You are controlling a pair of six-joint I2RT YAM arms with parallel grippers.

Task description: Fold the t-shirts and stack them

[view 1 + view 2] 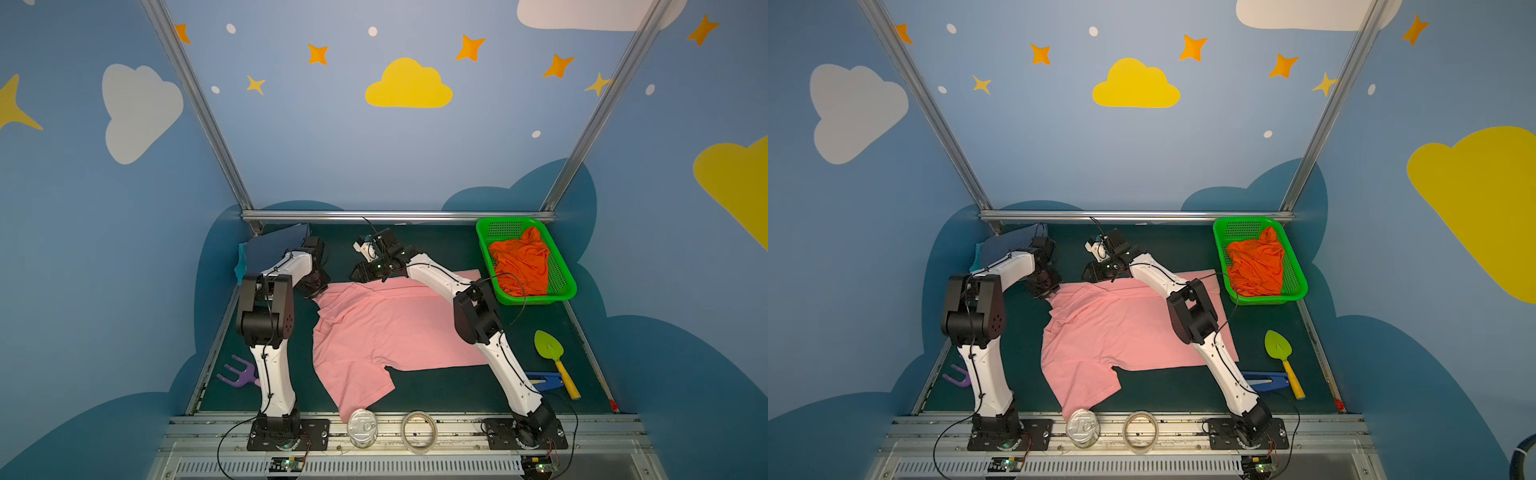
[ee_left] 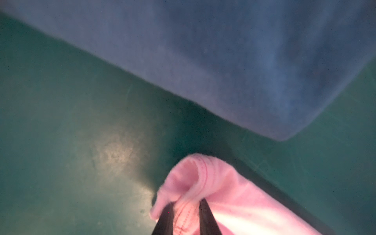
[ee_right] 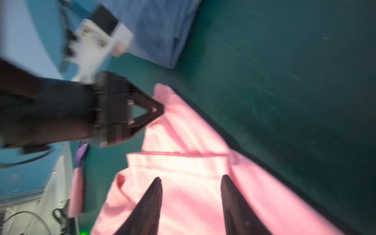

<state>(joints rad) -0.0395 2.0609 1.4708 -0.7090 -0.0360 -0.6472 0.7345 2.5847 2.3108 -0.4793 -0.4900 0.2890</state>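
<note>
Your dark green mat (image 1: 436,390) sits inside blue walls painted with clouds and stars. At ten o'clock the slate blue t-shirt (image 1: 276,245) lies folded on a teal t-shirt (image 1: 240,262), likely the stack's start. The left gripper (image 2: 186,205) is clamped on a hemmed corner of the pink t-shirt (image 1: 386,328), spread mid-mat, probably to hold it taut. Near twelve, the right gripper (image 3: 191,180) hangs over its far edge, jaws apart and empty. At two o'clock the orange t-shirt (image 1: 519,262) waits crumpled in the green basket (image 1: 482,237).
</note>
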